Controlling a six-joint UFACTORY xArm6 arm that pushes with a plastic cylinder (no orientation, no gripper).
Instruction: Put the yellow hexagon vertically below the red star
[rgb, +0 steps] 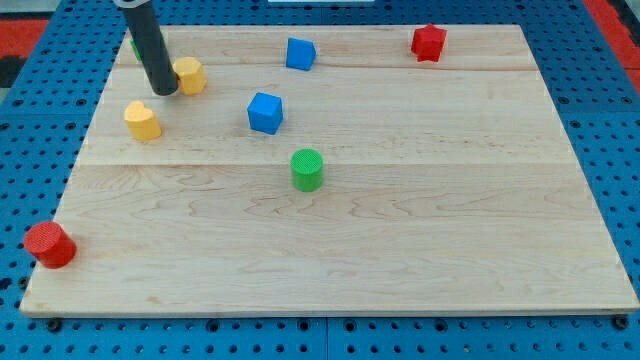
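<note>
Camera view: my tip (165, 92), a plain rod tool with nothing to spread or pinch, touches the left side of the yellow hexagon (190, 75) near the counter's (400, 250) top-left. The red star (428, 42) lies well apart toward the view's right, so the push likely runs rightward.

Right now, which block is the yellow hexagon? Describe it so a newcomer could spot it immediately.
Start at the wooden board's top-left corner in this view, where the dark rod comes down. The yellow hexagon sits just right of my tip, about touching it. The other yellow block lies lower left, clear of the rod.
</note>
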